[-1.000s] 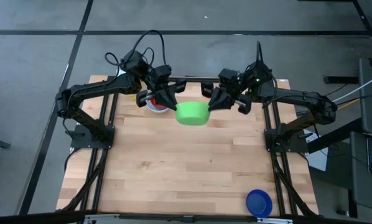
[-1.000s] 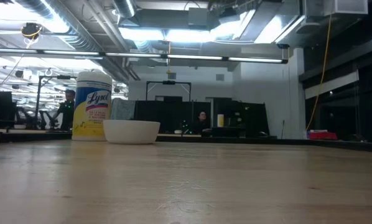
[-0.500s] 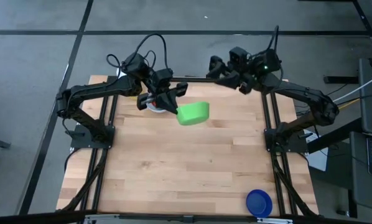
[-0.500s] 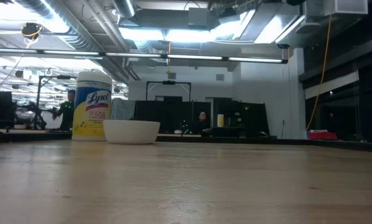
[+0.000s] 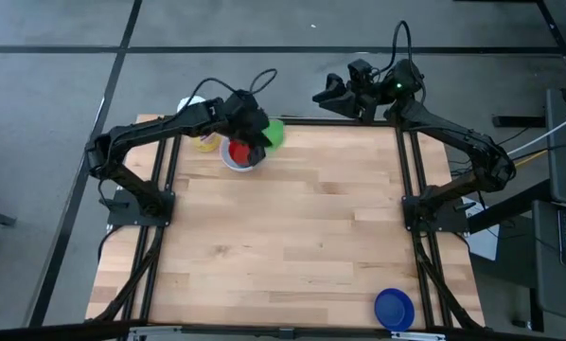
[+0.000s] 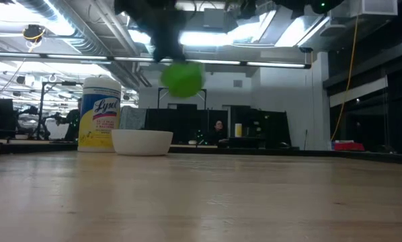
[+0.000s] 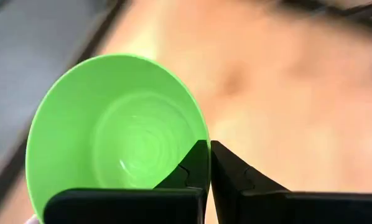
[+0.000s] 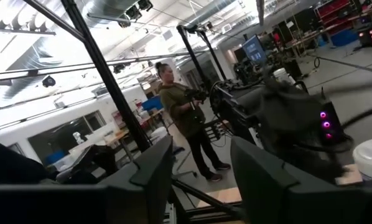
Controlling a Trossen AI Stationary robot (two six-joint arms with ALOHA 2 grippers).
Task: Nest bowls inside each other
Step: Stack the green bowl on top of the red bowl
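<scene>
My left gripper (image 5: 261,142) is shut on a green bowl (image 5: 274,132) held in the air over the table's far left part. In the low view the green bowl (image 6: 183,78) hangs up and to the right of a white bowl (image 6: 142,142). From above, a red bowl (image 5: 238,152) sits inside that white bowl (image 5: 227,164), just left of the green one. A dark blue bowl (image 5: 394,308) rests on the table's near right corner. My right gripper (image 5: 323,96) stands open past the far edge, its fingers (image 8: 153,167) holding nothing. My left gripper pinches the green bowl's rim (image 7: 204,142) between its two fingers, one finger (image 7: 187,174) inside the bowl and one outside its wall. The fingers slant downward. The bowl is lifted clear of the table and tipped.
A jar with a white lid and yellow label (image 6: 99,114) stands at the far left beside the white bowl. A person (image 8: 185,121) stands in the room beyond the table. The wooden tabletop (image 5: 292,237) is bare across its middle.
My right gripper has opened, let go of the green bowl and swung back past the table's far edge. My left gripper has carried the bowl left and down toward the red bowl, tipping its wrist downward so the bowl has turned about.
</scene>
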